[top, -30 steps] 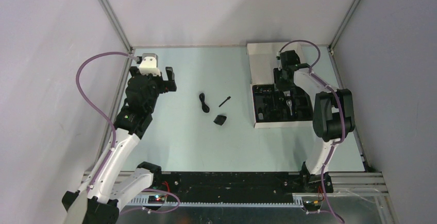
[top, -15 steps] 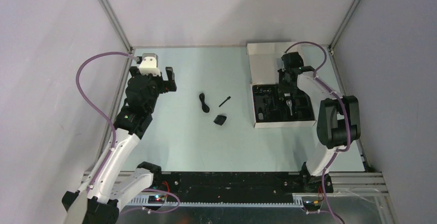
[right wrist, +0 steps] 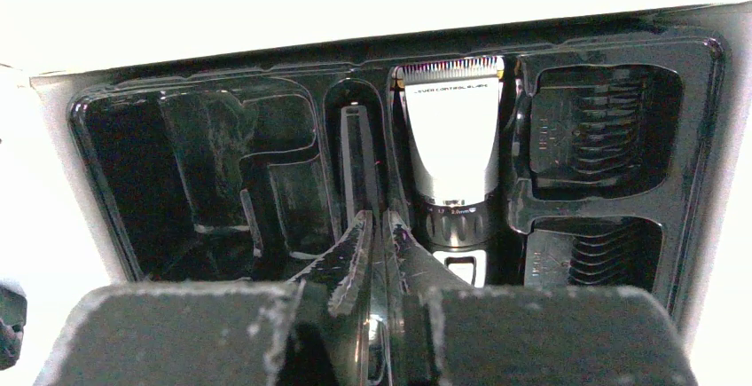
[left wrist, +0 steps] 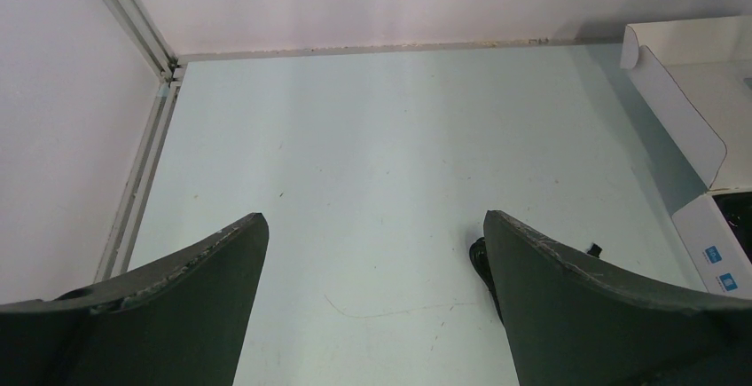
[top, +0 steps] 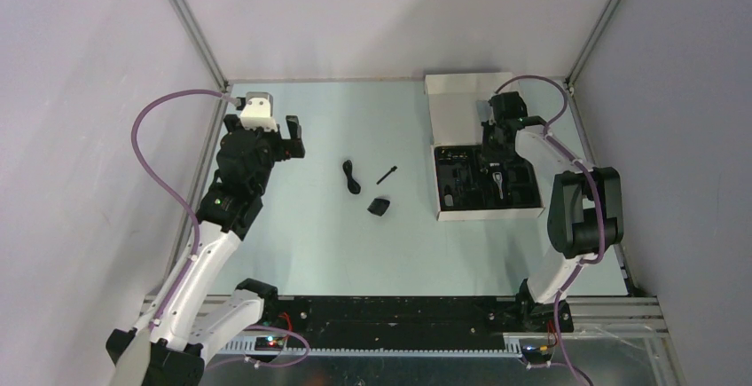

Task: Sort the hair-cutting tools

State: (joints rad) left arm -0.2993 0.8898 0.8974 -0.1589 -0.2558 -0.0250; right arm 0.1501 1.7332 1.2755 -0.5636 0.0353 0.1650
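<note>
Right gripper [right wrist: 374, 235] just eased back over the tray [right wrist: 709, 49] and squeezed together empty, clipper [right wrist: 450, 151] looks seated, left gripper [left wrist: 374, 219] spread wide; cord [top: 352, 177], stick-brush [top: 387, 175], comb attachment [top: 380, 206] to go.

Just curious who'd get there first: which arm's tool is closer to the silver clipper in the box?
Right. The right tool hangs over the tray, just beside the clipper; the left tool sits far off, over the left side of the table.

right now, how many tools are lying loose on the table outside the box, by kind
coiled cord: 1
stick brush: 1
small black attachment: 1
total: 3
</note>
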